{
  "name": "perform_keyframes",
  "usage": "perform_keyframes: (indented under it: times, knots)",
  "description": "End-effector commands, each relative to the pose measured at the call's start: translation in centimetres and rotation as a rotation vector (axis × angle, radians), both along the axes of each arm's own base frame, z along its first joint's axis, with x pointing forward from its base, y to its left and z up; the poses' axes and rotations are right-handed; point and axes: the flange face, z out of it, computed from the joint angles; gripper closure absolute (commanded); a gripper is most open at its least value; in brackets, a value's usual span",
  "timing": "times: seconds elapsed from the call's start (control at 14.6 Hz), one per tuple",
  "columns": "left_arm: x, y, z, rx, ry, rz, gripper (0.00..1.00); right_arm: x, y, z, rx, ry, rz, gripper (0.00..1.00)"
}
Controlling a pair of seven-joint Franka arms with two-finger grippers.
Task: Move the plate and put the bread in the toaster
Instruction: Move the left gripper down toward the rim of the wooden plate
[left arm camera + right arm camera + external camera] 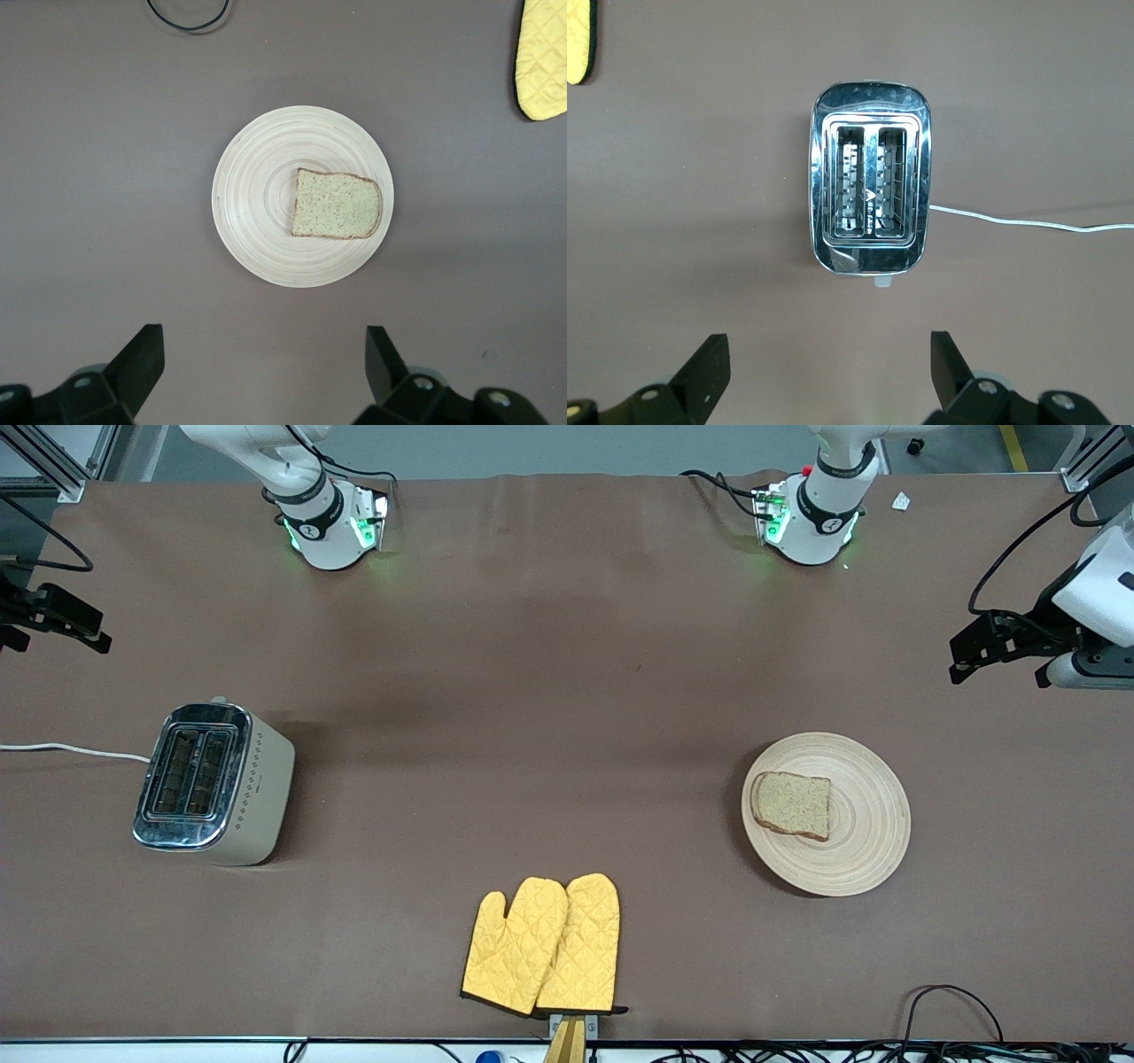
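With their jaws spread wide and holding nothing, both arms hang high above the surface (pixel 567 646), each at its own end. Seen in the left wrist view, the left gripper (pixel 263 372) has its two black fingers (pixel 142 354) well apart and looks straight down on the plate (pixel 257 230); in the front view it (pixel 974 657) sits at the left arm's end of the surface, up in the air. Seen in the right wrist view, the right gripper (pixel 827 376) is equally open over the toaster (pixel 870 190), and in the front view it (pixel 53 615) shows at the right arm's end.

On the plate (pixel 873 824) lies the bread (pixel 793 804), flat, off centre toward the toaster's end. Standing upright well apart from the plate, the toaster (pixel 213 784) has both slots empty, and its white cord (pixel 71 750) trails off the edge. Nearer to the front camera, between toaster and plate, lie two yellow oven mitts (pixel 542 946), overlapping side by side
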Motion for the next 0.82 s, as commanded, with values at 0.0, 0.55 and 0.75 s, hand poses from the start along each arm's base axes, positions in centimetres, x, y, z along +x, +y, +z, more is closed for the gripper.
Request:
perform_keyframes:
  times: [0.0, 0.55, 0.75]
  knots:
    - [0.2, 0.4, 0.2, 0.009, 0.004, -0.001, 0.00, -0.2, 0.0, 0.4, 0.009, -0.004, 0.000, 0.00]
    - [0.8, 2.7, -2.3, -0.037, 0.096, 0.047, 0.00, -0.1, -0.2, 0.3, 0.012, -0.003, -0.001, 0.00]
    - [2.9, 7.4, -6.2, -0.170, 0.163, 0.105, 0.00, -0.2, -0.3, 0.3, 0.013, -0.001, -0.001, 0.00]
